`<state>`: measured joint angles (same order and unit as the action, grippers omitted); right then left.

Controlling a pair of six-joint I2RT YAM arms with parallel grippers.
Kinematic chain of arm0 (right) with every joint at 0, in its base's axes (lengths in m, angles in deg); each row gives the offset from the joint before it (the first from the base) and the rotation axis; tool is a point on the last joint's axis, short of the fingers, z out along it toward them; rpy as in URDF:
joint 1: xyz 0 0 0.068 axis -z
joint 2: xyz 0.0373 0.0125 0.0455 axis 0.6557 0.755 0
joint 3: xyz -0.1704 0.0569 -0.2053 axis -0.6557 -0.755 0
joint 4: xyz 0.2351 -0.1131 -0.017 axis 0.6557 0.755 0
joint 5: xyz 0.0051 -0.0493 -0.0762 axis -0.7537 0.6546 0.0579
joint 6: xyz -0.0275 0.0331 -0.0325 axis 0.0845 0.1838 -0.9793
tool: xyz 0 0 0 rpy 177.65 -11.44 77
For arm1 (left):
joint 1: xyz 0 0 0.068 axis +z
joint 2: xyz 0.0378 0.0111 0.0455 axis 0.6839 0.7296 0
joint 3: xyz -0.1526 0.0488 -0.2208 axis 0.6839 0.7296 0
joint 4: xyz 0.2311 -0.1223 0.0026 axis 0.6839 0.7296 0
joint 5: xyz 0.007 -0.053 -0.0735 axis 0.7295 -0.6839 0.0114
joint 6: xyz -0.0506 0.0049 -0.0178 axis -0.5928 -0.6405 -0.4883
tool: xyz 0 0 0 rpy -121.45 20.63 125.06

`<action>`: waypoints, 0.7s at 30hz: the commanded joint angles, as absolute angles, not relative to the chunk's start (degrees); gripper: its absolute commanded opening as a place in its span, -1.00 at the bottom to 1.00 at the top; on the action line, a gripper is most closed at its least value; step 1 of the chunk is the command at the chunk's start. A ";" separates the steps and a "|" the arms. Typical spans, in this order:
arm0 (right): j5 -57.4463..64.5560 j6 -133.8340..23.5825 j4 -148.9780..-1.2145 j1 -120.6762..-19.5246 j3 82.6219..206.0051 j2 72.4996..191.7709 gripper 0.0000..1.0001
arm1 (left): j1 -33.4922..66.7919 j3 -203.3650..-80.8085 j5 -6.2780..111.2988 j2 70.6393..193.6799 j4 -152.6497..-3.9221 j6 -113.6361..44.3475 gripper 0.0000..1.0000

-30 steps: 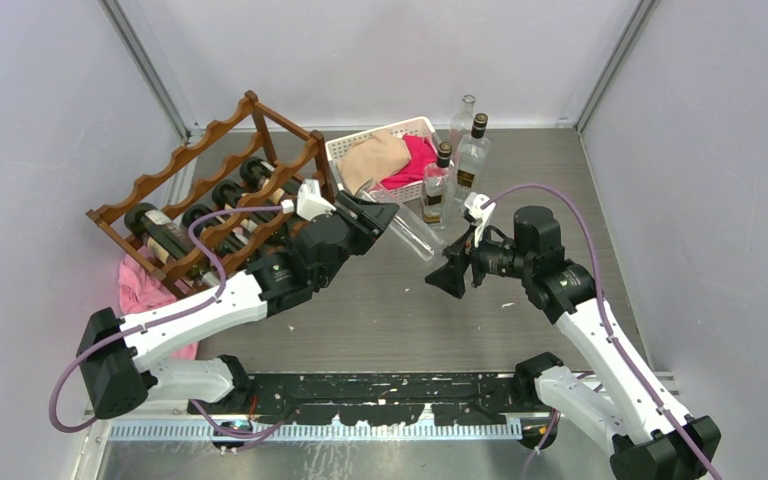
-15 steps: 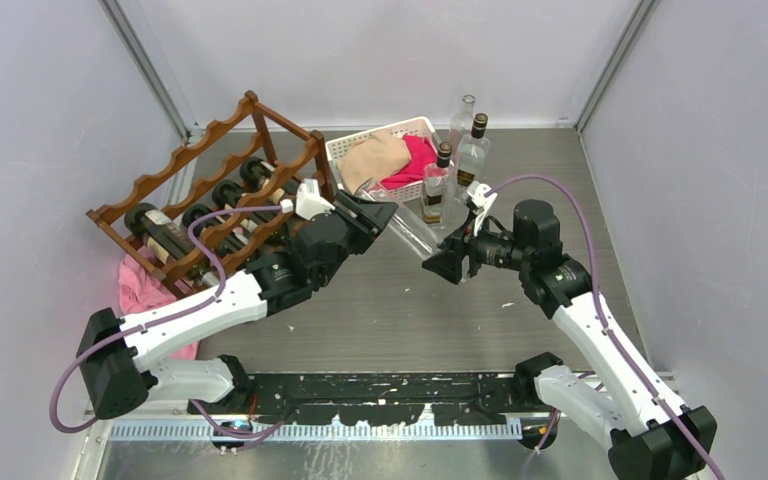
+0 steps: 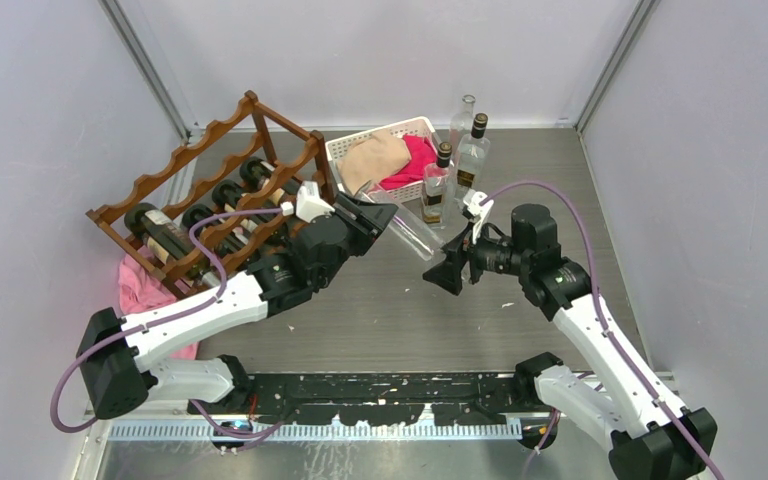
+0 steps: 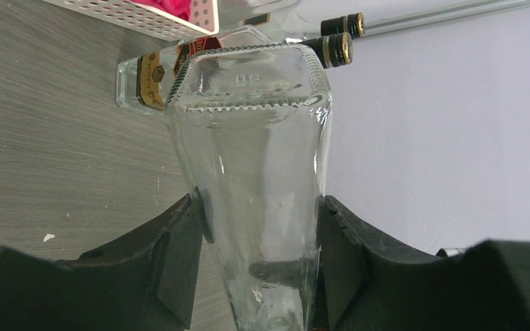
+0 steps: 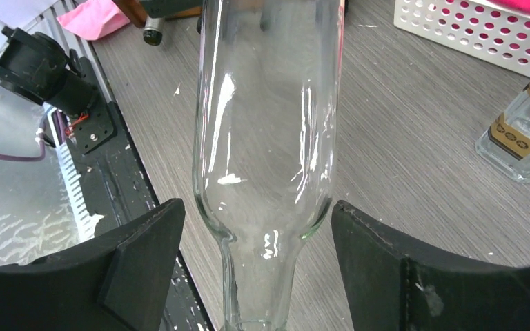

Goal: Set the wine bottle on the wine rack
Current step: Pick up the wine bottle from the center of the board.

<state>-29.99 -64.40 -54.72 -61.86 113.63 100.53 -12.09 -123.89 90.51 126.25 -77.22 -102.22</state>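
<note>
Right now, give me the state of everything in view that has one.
clear glass bottle: held in the air, clamped by the left fingers.
left fingers: shut on the clear glass bottle.
right fingers: open, either side of the bottle, gaps showing.
wine rack: standing, dark bottles lying in it.
three bottles by the basket: upright, two capped.
white basket: holding beige and pink cloths.

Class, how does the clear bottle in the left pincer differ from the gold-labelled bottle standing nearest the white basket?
The clear bottle is held tilted in the air by the left pincer; the gold-labelled bottle stands upright, untouched. The clear bottle shows no label; the gold-labelled bottle carries a label and dark cap. Both are clear glass.
</note>
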 commanded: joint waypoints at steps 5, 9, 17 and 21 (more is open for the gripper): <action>-30.12 -72.74 -47.46 -61.95 115.03 97.55 0.64 | -10.88 -124.04 91.47 122.77 -85.32 -103.57 -1.00; -37.20 -70.60 -44.65 -61.47 115.30 98.04 0.62 | -10.23 -123.41 90.41 122.80 -86.15 -103.42 -1.00; -43.32 -49.22 -58.20 -57.83 110.00 97.65 0.46 | -8.86 -123.13 87.43 123.02 -87.48 -101.95 -1.00; -43.65 -42.28 -63.91 -57.04 108.91 98.90 0.32 | -8.55 -122.89 86.25 123.66 -88.87 -102.19 -1.00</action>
<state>-40.57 -52.95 -54.06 -57.68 109.23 98.34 -9.10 -122.06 87.40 125.44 -79.87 -101.87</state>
